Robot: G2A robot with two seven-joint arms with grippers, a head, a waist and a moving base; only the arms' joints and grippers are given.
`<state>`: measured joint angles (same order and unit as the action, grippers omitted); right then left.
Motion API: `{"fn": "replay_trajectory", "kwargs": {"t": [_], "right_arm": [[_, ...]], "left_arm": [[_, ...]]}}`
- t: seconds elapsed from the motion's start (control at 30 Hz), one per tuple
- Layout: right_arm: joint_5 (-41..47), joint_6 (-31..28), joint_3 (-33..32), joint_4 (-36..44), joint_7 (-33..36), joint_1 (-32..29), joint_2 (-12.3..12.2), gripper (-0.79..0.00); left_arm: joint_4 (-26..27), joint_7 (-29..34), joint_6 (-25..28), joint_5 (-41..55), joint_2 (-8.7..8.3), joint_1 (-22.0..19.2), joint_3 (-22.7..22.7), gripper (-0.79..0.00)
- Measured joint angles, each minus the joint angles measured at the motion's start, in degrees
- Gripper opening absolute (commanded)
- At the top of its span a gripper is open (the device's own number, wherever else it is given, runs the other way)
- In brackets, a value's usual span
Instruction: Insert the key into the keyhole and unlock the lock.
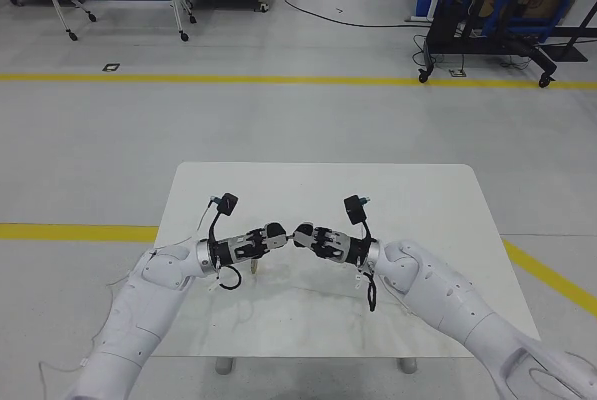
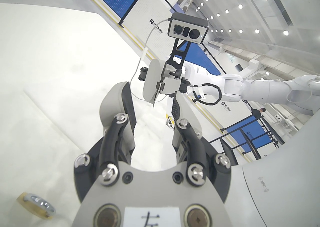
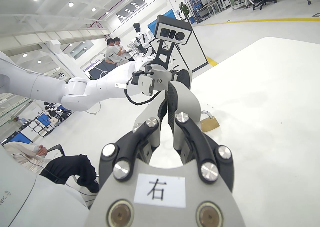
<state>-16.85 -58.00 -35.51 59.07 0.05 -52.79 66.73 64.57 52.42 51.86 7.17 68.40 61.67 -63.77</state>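
- Evidently waiting for a handover, the left gripper [image 2: 150, 95] hangs partly open and empty above the table [image 1: 418, 200]
- Meanwhile the brass lock [image 3: 209, 123] lies on it, ungripped
- Opposite, the right gripper [image 3: 168, 98] is pinched together; a key inside, I cannot tell

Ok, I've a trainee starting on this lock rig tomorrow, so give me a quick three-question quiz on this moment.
1. True or false: the left gripper is open.
2. Fill in: the right gripper has its fingers ____ (open or shut).
3. Where is the padlock? A, lying on the table; B, in the left gripper; C, in the right gripper.
Key: 1 true; 2 shut; 3 A.
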Motion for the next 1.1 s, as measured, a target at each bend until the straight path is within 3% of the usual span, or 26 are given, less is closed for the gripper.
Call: {"fn": "replay_trajectory", "kwargs": {"t": [0.13, 0.37, 0.63, 0.7, 0.97, 1.0, 1.03, 1.1], "right_arm": [[0.57, 0.00, 0.73, -0.24, 0.05, 0.30, 0.07, -0.785], [1.23, 0.00, 1.76, -0.64, 0.00, 0.84, 0.18, -0.785], [2.17, 0.00, 2.57, -0.66, 0.19, 1.23, 0.08, -0.785], [2.33, 0.00, 2.79, -0.65, 0.53, 1.33, 0.04, -0.785], [3.11, 0.00, 3.59, -1.09, 1.66, 1.93, 0.02, -0.785], [3.15, 0.00, 3.61, -1.17, 1.72, 2.00, 0.01, -0.656], [3.21, 0.00, 3.61, -1.25, 1.72, 2.05, 0.00, -0.468], [3.25, 0.00, 3.48, -1.44, 1.52, 2.14, -0.07, -0.329]], "left_arm": [[0.13, -0.25, 0.26, 0.23, -0.41, -0.25, 0.96, -0.566], [-0.17, -0.76, 0.76, 0.39, -1.04, -0.85, 2.54, -0.671], [-1.21, -1.07, 1.07, 0.63, -1.43, -1.66, 3.54, -0.720], [-1.36, -1.14, 1.14, 0.83, -1.47, -1.75, 3.76, -0.785], [-1.77, -1.56, 1.53, 0.94, -1.67, -2.12, 4.46, -0.785], [-1.80, -1.62, 1.59, 0.94, -1.69, -2.15, 4.50, -0.785], [-1.82, -1.68, 1.66, 0.90, -1.72, -2.17, 4.54, -0.785], [-1.83, -1.79, 1.78, 0.81, -1.82, -2.16, 4.58, -0.785]]}}
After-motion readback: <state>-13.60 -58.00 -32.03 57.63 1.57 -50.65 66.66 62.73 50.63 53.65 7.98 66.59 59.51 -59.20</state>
